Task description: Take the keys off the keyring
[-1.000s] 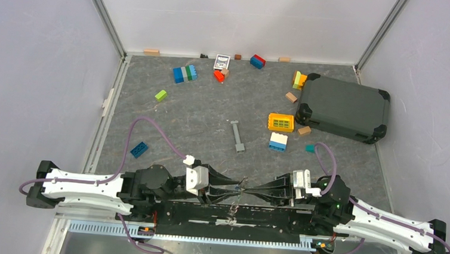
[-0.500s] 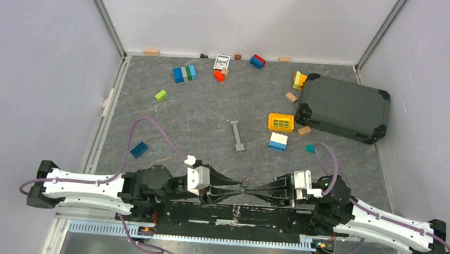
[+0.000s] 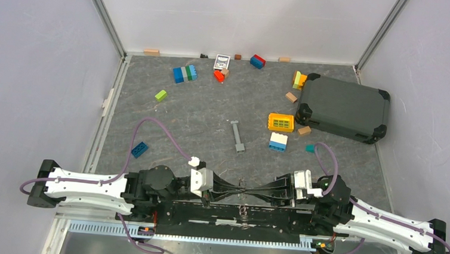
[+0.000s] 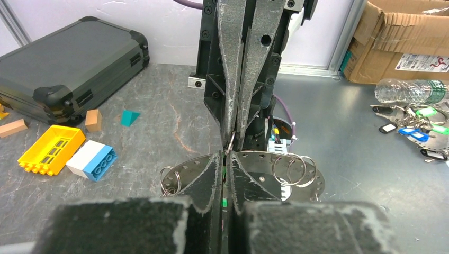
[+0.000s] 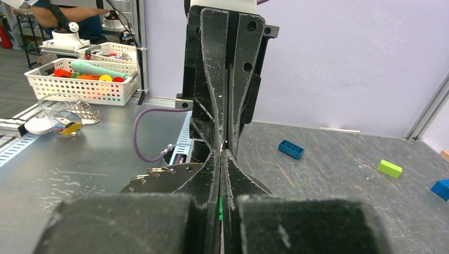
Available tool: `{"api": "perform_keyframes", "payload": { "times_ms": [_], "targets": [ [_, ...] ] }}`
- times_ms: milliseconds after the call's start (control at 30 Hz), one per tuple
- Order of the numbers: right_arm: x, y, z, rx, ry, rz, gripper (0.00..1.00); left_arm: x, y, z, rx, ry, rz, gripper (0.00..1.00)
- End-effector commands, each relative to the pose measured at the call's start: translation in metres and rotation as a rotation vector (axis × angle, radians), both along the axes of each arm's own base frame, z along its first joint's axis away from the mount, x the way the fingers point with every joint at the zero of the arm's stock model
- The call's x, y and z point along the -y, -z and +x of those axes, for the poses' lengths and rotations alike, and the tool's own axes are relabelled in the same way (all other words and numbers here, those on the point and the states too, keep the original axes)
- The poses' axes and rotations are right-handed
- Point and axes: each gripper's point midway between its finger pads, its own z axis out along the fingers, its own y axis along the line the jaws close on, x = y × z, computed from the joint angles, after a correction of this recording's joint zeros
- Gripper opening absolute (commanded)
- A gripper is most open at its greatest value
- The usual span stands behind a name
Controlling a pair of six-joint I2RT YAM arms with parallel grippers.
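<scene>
Both arms meet tip to tip high over the near edge, above the black base bar. Left gripper (image 4: 226, 160): jaws drawn to a narrow slit; its own fingers hide what they pinch, so you cannot confirm the hold from here. Right gripper (image 5: 222, 152): jaws likewise closed, and in the left wrist view a thin loop of wire, taken to be the keyring (image 4: 231, 142), sits right at its tips, so judge it clamped on the ring. A perforated metal disc with small rings hangs just below the meeting point; a green head (image 5: 220, 207) shows through the slit. No key looks free of the ring yet. Risks for you: the wire is thin and smooth, so any pull apart may slip it out of one pair of pads, and the perforated disc (image 4: 260, 179) with its spare rings would drop, perhaps into the gap by the bases where neither arm reaches well. The tips are nearly touching, so a small inward error makes the fingers collide. If the left hold is on a key and not on the coil, twisting may only spin the ring. Both wrist views are blocked by fingers, so you will not see a slip early.
</scene>
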Motion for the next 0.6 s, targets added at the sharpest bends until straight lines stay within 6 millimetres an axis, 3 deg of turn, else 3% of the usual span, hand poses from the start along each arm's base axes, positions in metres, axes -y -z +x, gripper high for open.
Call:
{"api": "perform_keyframes", "payload": {
  "times_ms": [0, 100, 200, 333, 567],
  "targets": [
    [0.005, -0.02, -0.001, 0.021, 0.003, 0.078, 0.0, 0.001, -0.017, -0.006, -0.008, 0.029, -0.06, 0.02],
    [0.006, -0.019, 0.004, 0.018, 0.035, 0.071, 0.03, 0.001, -0.016, -0.009, 0.008, 0.052, -0.036, 0.02],
    [0.007, -0.019, 0.015, 0.001, 0.1, 0.041, 0.23, -0.002, -0.014, -0.007, 0.045, 0.044, 0.005, 0.02],
    [0.011, -0.023, 0.022, 0.003, 0.144, -0.003, 0.4, -0.01, -0.012, 0.001, 0.068, 0.002, 0.077, 0.02],
    [0.004, -0.012, 0.028, 0.027, 0.165, -0.162, 0.43, -0.02, -0.001, 0.017, 0.109, -0.072, 0.27, 0.02]
  ]
}}
